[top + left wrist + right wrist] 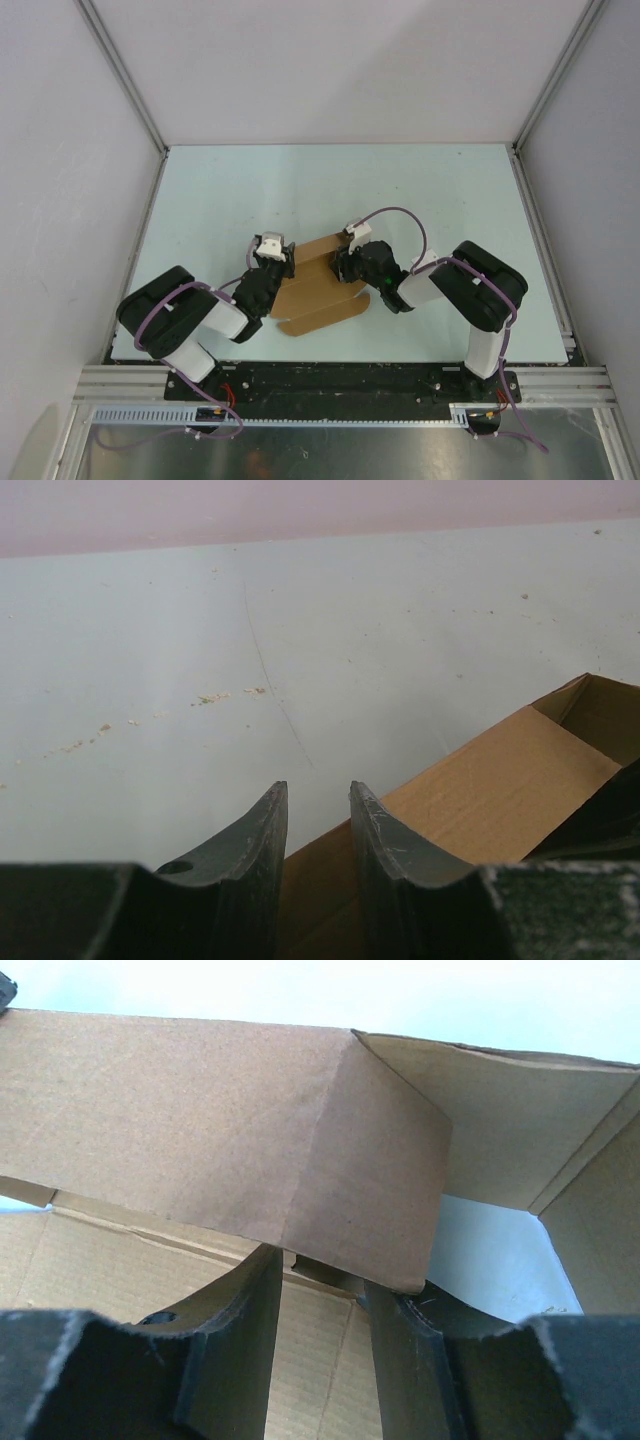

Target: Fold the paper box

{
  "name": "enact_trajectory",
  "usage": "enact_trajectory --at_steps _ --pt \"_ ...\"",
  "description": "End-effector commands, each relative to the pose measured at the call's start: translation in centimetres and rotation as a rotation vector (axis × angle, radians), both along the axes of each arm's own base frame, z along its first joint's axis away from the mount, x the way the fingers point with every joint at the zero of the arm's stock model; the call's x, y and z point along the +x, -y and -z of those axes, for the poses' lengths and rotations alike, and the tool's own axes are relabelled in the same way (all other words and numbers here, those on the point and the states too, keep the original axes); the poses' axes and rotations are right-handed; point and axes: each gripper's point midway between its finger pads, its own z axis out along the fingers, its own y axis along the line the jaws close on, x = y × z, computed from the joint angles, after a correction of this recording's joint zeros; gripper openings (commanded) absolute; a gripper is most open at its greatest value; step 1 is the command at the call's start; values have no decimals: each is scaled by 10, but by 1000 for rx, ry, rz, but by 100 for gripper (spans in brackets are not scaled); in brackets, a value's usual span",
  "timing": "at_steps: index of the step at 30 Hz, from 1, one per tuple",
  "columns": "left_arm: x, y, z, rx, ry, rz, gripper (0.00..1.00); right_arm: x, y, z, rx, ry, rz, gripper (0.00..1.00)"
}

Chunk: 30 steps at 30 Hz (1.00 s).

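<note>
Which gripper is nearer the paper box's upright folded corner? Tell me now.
Right. The right gripper is right at the folded corner; the left gripper sits at the paper box's opposite left edge.

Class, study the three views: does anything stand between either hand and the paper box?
Nothing visible does. The left hand sits right at the edge of the paper box, with only bare table beyond. The right hand is already over the box's flat panel, a raised wall just ahead of it.
</note>
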Motion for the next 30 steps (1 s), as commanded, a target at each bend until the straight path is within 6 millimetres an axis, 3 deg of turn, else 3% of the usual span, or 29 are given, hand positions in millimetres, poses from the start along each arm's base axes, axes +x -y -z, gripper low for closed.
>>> enact_trajectory --at_steps 1,19,30 --pt "-3 1 0 -14 -1 17 36 -1 -11 -29 56 74 -30 43" --pt "-3 2 1 -14 -3 20 36 -8 -17 -19 66 47 -85 43" --pt "-4 1 1 -16 -5 21 36 -8 -17 -8 68 13 -98 49"
